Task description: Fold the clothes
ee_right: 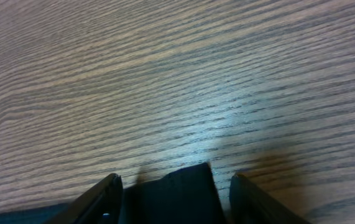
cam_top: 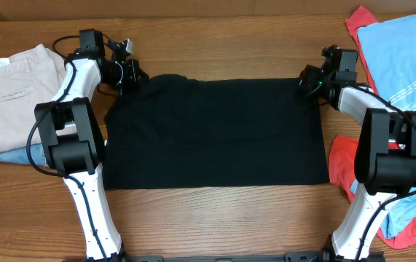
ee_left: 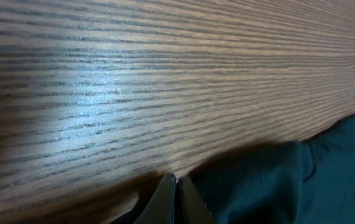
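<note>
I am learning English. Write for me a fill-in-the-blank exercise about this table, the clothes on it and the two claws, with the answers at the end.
1. The large shirt spread flat between the two arms is ___ in colour.
2. The right claw is ___, with a corner of that shirt between its fingers.
3. The left claw is ___.
4. The beige garment lies on the robot's ___ side.
Missing words: black; open; shut; left.

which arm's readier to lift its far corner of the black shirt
Left, probably. The left end effector is shut at the far corner of the black T-shirt, seemingly pinching it; the right end effector stands open, the corner between its fingers, unclamped.
</note>
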`<control>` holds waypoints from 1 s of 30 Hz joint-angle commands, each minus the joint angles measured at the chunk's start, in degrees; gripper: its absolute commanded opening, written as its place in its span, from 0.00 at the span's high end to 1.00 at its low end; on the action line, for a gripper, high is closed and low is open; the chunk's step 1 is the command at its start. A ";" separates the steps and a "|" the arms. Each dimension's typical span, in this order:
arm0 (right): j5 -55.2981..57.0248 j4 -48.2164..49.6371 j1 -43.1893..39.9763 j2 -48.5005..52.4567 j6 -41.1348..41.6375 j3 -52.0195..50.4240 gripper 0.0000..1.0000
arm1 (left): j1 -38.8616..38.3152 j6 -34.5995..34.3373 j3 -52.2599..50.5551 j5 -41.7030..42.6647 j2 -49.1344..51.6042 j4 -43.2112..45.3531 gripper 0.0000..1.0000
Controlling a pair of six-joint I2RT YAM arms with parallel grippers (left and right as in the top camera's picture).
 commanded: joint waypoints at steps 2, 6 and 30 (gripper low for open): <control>-0.66 -0.24 0.68 1.11 0.11 1.20 0.43 | 0.35 1.16 0.85 -0.59 -2.82 -0.33 0.96; -0.20 0.11 1.90 1.92 0.11 1.18 0.43 | 0.35 1.16 0.85 -0.57 -2.82 -0.35 0.95; 11.19 -2.45 2.40 3.39 5.05 1.22 0.96 | 0.37 1.57 0.87 -0.33 -5.44 -0.94 0.96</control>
